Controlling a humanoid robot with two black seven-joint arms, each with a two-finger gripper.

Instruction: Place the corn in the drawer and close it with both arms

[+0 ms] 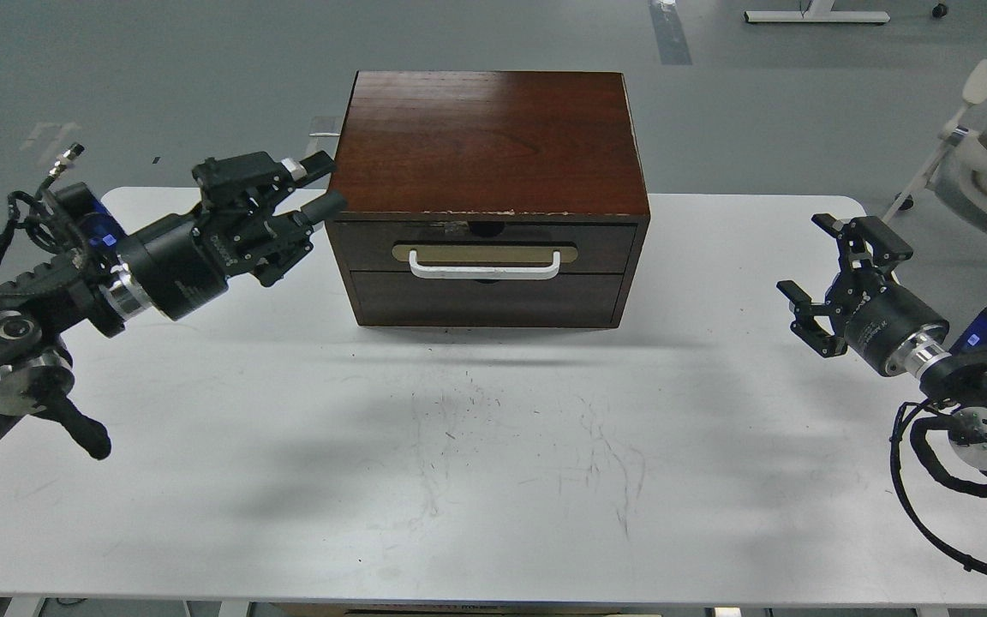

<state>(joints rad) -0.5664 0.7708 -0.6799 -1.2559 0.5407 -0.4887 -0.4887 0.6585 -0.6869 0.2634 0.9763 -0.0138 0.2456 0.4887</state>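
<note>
The dark reddish-brown drawer (485,244) is the upper one in a wooden cabinet (489,137) at the table's back middle. It sits flush and shut, with its white bar handle (485,268) on a tan plate. The corn is out of view. My left gripper (327,183) is open and empty, raised beside the cabinet's upper left front corner, apart from the handle. My right gripper (807,255) is open and empty, hovering over the table's right side, well away from the cabinet.
A plain handleless panel (485,298) lies below the drawer. The white table (493,463) has scuff marks in front of the cabinet. A white chair (986,146) stands off the table at the far right.
</note>
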